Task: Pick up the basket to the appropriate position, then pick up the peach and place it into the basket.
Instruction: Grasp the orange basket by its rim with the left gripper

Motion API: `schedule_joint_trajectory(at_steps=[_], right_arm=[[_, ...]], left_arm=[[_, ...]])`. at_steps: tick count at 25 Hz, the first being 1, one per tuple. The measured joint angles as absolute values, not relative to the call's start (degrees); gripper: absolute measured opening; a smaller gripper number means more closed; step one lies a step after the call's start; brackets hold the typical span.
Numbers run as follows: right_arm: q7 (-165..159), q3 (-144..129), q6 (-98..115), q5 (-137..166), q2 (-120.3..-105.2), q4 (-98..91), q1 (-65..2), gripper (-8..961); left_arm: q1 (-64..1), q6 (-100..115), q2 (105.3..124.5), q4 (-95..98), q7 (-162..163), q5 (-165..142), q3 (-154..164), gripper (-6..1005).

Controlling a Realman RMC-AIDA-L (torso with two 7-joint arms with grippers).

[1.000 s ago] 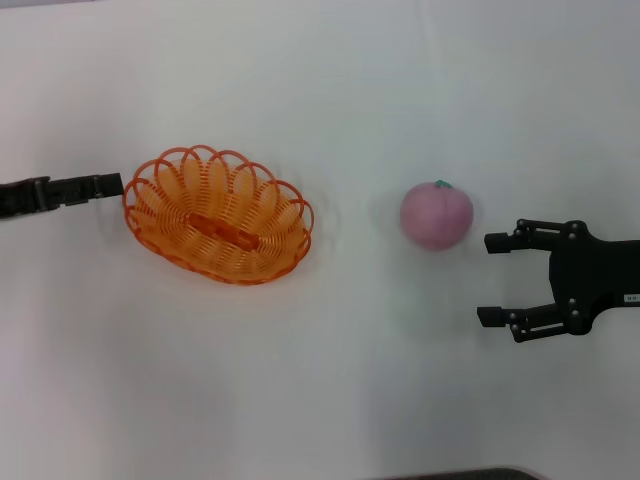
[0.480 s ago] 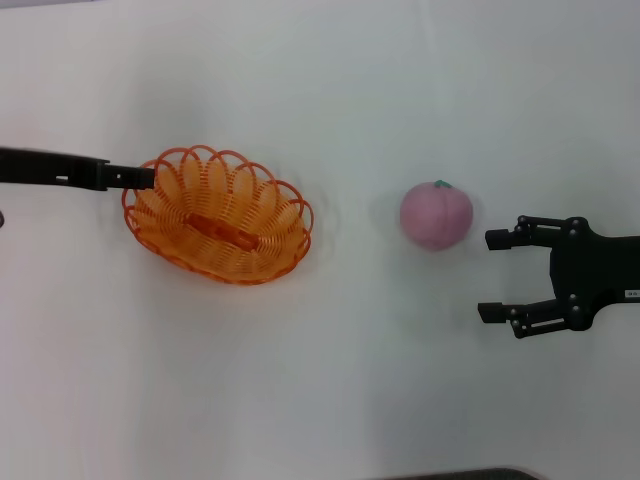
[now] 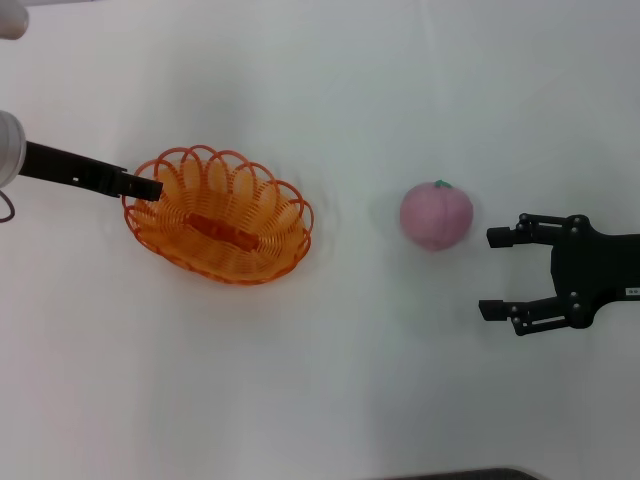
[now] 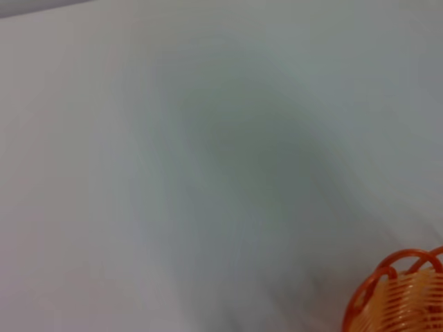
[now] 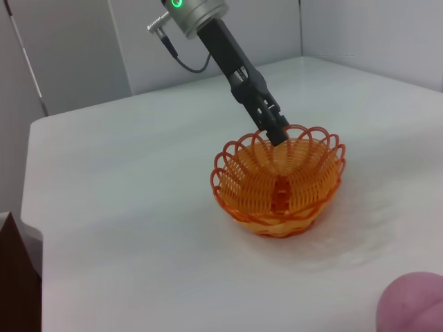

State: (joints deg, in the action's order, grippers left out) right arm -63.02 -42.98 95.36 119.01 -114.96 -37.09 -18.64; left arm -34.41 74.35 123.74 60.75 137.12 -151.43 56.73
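Observation:
The orange wire basket point(image 3: 222, 216) stands left of centre on the white table. It also shows in the right wrist view point(image 5: 280, 181), and its rim shows in the left wrist view point(image 4: 399, 292). My left gripper point(image 3: 148, 187) reaches in from the left, and its tip is at the basket's left rim, seen too in the right wrist view point(image 5: 275, 133). The pink-purple peach point(image 3: 436, 215) with its green stem spot lies right of centre. It is partly in the right wrist view point(image 5: 415, 304). My right gripper point(image 3: 494, 275) is open and empty, just right of the peach and slightly nearer to me.
The white table point(image 3: 340, 380) carries nothing else. The left arm's grey wrist with a cable point(image 5: 188, 12) slants down toward the basket. A wall stands behind the table's far edge point(image 5: 173, 93). A dark edge point(image 3: 460, 474) shows at the table's front.
My left arm has moved right and tilted, bringing its tip from beside the basket onto the basket's left rim. The basket, peach and right gripper have not moved.

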Motion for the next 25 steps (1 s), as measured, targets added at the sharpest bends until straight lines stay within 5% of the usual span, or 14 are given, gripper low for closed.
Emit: schedule_joint_trajectory(at_steps=[25], right_arm=[[-63.0,-43.0,95.1,119.0,-115.05,-37.1,-18.9,946]], left_arm=[[-37.3,75.2,123.72,59.2,137.9,-153.1,61.7,744]])
